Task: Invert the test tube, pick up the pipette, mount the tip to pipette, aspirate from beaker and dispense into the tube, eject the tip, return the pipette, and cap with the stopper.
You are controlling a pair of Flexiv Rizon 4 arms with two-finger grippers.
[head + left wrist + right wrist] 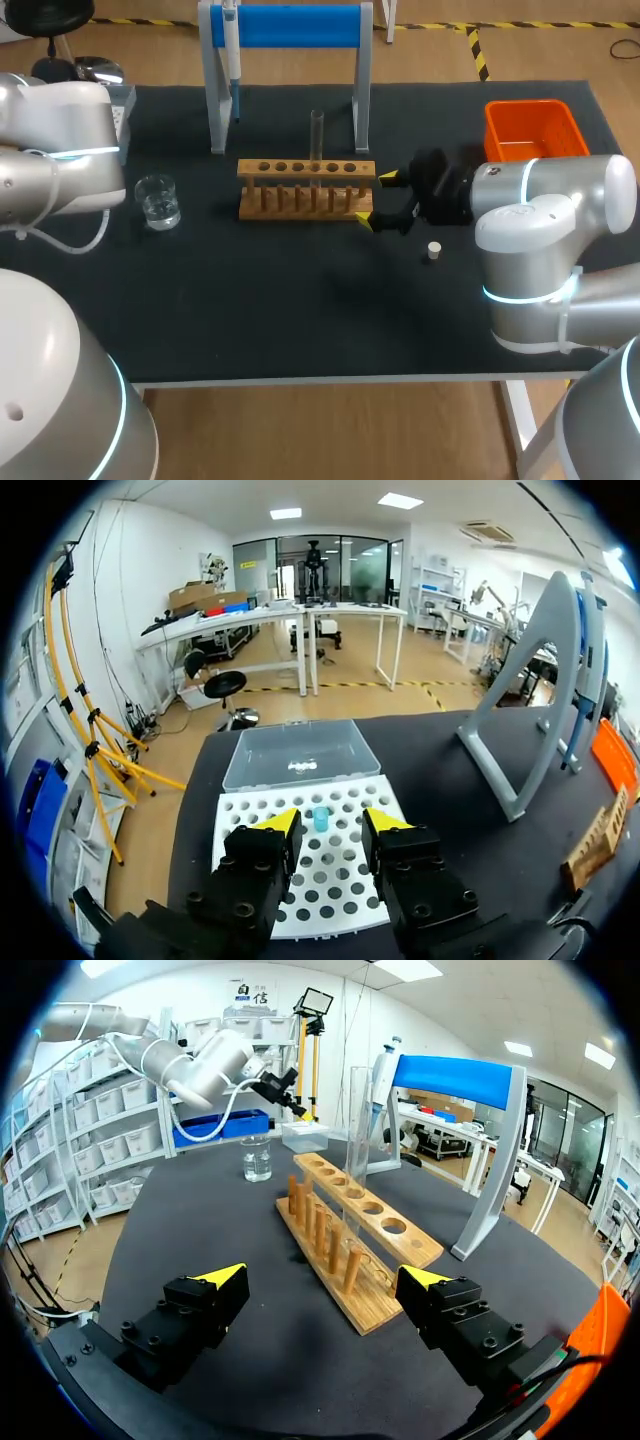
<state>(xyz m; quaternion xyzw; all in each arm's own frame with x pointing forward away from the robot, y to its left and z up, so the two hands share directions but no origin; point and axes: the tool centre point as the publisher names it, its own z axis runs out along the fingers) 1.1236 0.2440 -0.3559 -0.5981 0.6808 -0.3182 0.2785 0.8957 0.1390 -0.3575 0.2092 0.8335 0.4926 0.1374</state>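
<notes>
Toward the table's far side, the test tube (318,138) stands upright in the wooden rack (300,190), long axis vertical, open end up. My right gripper (377,200) sits level at the rack's right end, fingers spread wide and holding nothing; the rack's end lies between them, untouched. My left gripper (330,825) hangs over the white tip box (300,890), fingers parted and empty, a blue tip (320,818) just ahead between them.
</notes>
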